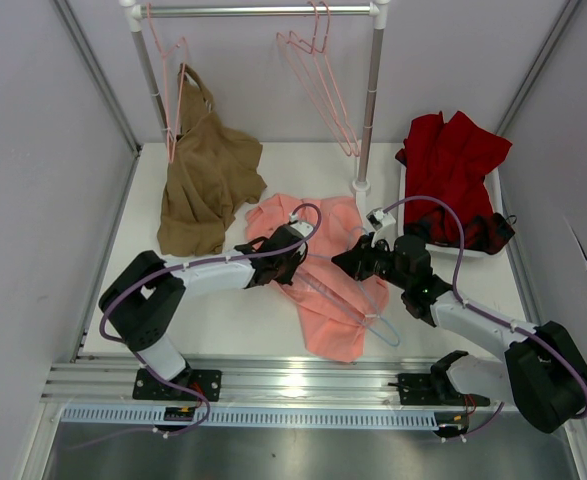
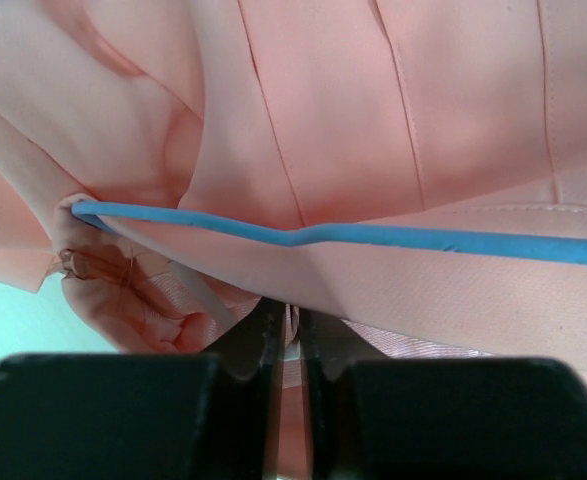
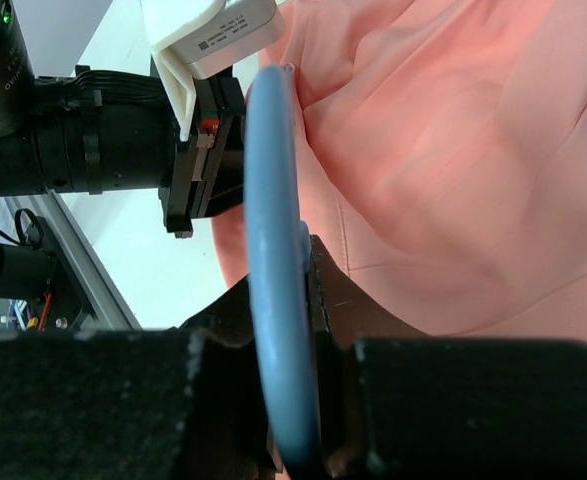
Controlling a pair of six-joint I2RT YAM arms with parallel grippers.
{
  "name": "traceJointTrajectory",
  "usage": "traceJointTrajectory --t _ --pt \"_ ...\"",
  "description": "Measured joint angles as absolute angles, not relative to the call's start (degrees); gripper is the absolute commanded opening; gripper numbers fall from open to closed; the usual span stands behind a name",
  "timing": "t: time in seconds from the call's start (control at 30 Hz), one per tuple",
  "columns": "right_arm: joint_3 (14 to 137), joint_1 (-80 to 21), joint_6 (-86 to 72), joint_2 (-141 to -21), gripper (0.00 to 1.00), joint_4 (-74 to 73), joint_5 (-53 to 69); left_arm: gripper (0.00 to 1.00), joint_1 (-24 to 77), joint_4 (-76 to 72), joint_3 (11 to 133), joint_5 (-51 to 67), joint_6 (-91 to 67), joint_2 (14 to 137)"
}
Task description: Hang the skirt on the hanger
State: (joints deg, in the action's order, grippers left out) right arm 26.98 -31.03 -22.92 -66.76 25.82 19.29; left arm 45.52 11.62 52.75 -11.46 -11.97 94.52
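Note:
The salmon-pink skirt [image 1: 323, 285] lies spread on the table's middle. The light blue hanger [image 1: 375, 322] lies on it, its wire running across the fabric in the left wrist view [image 2: 393, 236]. My left gripper [image 1: 295, 262] sits at the skirt's upper left edge, shut on a fold of skirt fabric [image 2: 373, 100] near the waistband; the gripper [image 2: 291, 335] shows only a thin gap filled with cloth. My right gripper [image 1: 347, 262] is shut on the hanger's hook [image 3: 278, 200], which stands upright between its fingers, with the gripper [image 3: 291, 300] over the skirt [image 3: 453, 150].
A tan-brown garment [image 1: 208, 185] hangs from a pink hanger at back left. More pink hangers [image 1: 318, 80] hang on the rack rail [image 1: 263, 12]. The rack post [image 1: 371, 100] stands behind the skirt. A dark red garment [image 1: 453, 170] lies at back right.

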Motion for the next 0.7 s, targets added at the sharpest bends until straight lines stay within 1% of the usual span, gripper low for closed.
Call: traceJointTrajectory --t 0.23,0.47,0.7 --pt "27.0 -31.0 -22.9 -66.0 0.00 25.1 19.2 0.00 44.7 11.7 52.8 -11.8 -12.1 94.5" --pt "27.0 -31.0 -22.9 -64.8 0.00 24.1 19.0 0.00 37.9 12.6 53.1 -10.2 -14.6 93.5" --pt "27.0 -31.0 -23.5 -64.1 0.00 24.0 19.0 0.00 30.8 12.8 54.0 -5.4 -17.9 92.4"
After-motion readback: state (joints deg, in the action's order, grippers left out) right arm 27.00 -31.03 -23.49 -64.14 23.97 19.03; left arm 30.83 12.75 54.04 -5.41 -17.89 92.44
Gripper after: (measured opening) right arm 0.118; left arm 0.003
